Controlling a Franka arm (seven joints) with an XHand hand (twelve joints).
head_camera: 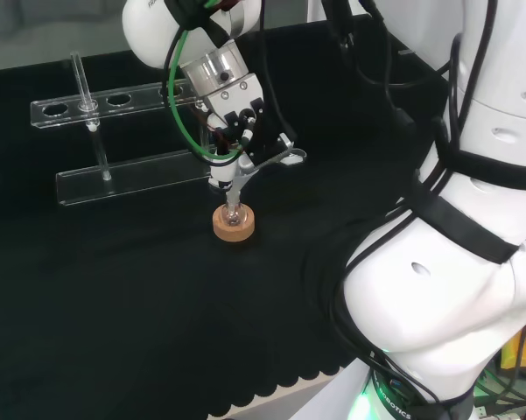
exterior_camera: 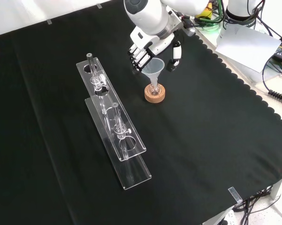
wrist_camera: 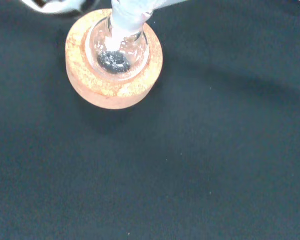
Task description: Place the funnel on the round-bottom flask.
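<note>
**Funnel over the flask**

We see the hand [exterior_camera: 152,47] right above the cork ring [exterior_camera: 155,93]. The small round-bottom flask [wrist_camera: 117,50] sits in that ring. Just below the hand, the clear funnel [exterior_camera: 156,66] stands upright with its stem down in the flask's neck. The fingers [exterior_camera: 139,56] curl beside the funnel's rim; they do not grip it. A clear rack [exterior_camera: 113,124] lies well off to the side.

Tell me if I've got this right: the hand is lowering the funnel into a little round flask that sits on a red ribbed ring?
Nearly. The ring under the flask is cork, tan and grainy, not red and ribbed; the wrist view shows it plainly. And the hand is not lowering the funnel now: in the front view the hand has let go of the funnel, with its stem down at the flask's neck.
</note>
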